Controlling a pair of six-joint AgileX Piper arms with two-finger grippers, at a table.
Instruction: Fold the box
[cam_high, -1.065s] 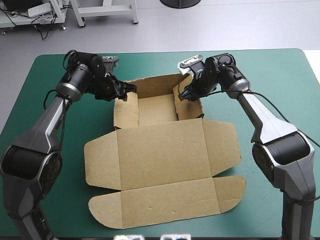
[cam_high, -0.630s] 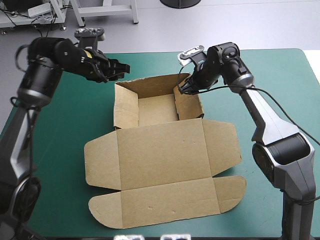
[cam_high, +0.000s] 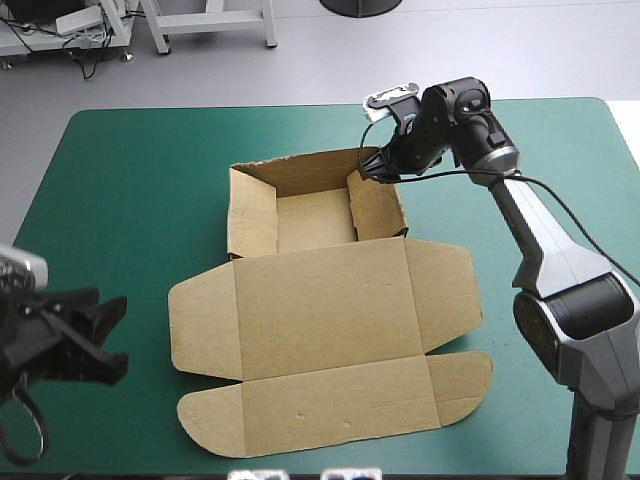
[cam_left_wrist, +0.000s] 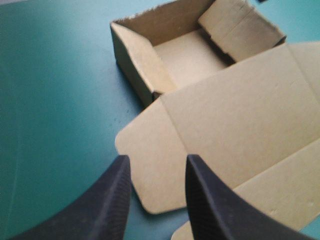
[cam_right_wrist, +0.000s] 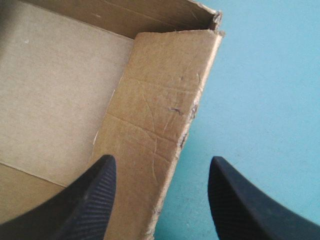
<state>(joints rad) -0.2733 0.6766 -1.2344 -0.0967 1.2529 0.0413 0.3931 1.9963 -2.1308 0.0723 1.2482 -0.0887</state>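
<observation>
The brown box (cam_high: 320, 300) lies mid-table. Its far part is an open tray (cam_high: 312, 218) with walls raised. The lid and its flaps lie flat toward the near edge. My right gripper (cam_high: 372, 170) hovers open over the tray's far right corner. In the right wrist view its fingers straddle the right wall (cam_right_wrist: 160, 115), one over the tray floor, one over the cover, with the gripper (cam_right_wrist: 161, 161) holding nothing. My left gripper (cam_high: 116, 335) stands open near the table's near left corner, off the box. Ahead of that gripper (cam_left_wrist: 157, 158) lies the lid's left flap (cam_left_wrist: 150, 175).
The teal-green cover (cam_high: 130, 200) surrounds the box on all sides. The table's left edge (cam_high: 30, 230) runs close to my left arm, and the right arm reaches in from the near right.
My left arm has swung away from the tray's far left corner, back to the near left of the table. The right gripper has risen slightly above the right wall. The box has not moved.
</observation>
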